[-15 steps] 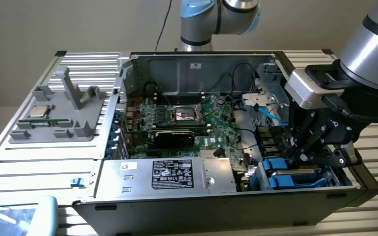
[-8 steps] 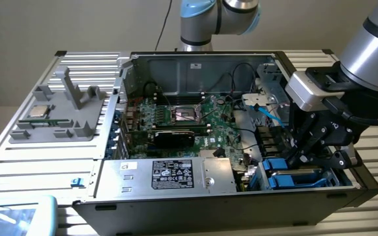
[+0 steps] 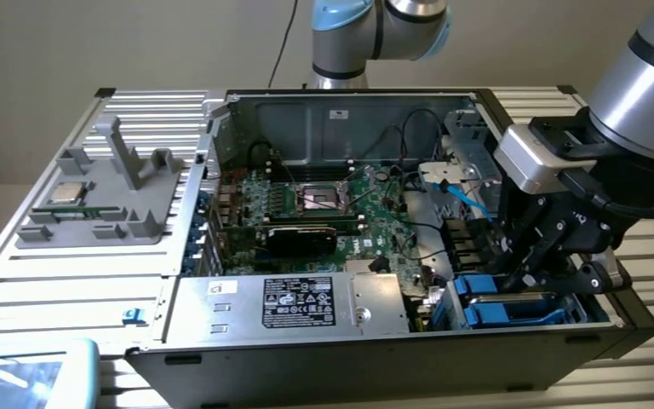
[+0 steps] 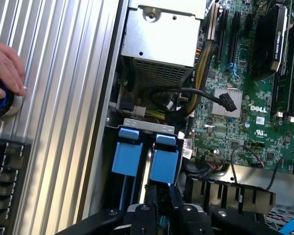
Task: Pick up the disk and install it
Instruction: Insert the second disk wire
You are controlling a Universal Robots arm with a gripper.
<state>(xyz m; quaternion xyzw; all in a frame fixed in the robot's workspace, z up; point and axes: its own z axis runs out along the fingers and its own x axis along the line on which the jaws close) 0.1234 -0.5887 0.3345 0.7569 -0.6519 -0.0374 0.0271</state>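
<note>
The disk (image 4: 164, 159) stands on edge in the drive bay of the open computer case (image 3: 339, 106), with its bright blue carrier tab facing out beside a second blue carrier (image 4: 125, 156). In the exterior view the blue carriers (image 3: 507, 311) lie in the case's near corner, at that view's right. My gripper (image 3: 531, 277) hangs straight over that bay. In the wrist view the gripper (image 4: 159, 218) is in line with the disk's carrier and close to its edge. Whether it touches the disk I cannot tell.
A silver power supply (image 3: 293, 302) with a black-and-white label sits beside the bay. The motherboard (image 3: 316, 213) and loose black cables (image 4: 206, 95) fill the case. A grey fixture (image 3: 100, 204) holding a small chip rests on the slatted table. A person's hand (image 4: 5, 68) rests on a blue-ringed button.
</note>
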